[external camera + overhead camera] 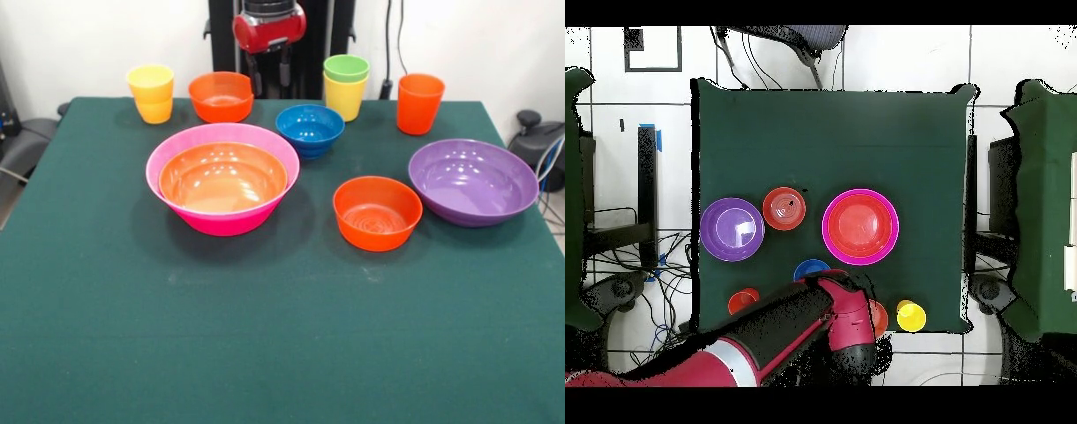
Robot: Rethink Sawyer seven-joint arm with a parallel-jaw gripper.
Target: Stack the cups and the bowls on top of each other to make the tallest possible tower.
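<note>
A big pink bowl (221, 221) stands left of centre with the wide orange bowl (222, 181) nested in it. A small blue bowl (310, 128) is behind it. One small orange bowl (221, 95) is at the back and another (377, 212) is at the front right. The wide purple bowl (472, 181) is at the right. A yellow cup (151, 93) is at the back left. A green cup (346, 68) sits in a second yellow cup (344, 99). A taller orange cup (419, 103) is at the back right. My gripper (270, 87) hangs open and empty at the table's far edge, between the back orange bowl and the green cup.
In the overhead view the red arm (795, 325) reaches over the table's edge and covers part of the blue bowl (808, 268) and the cups beside it. The green table (282, 353) has chairs and cables around it.
</note>
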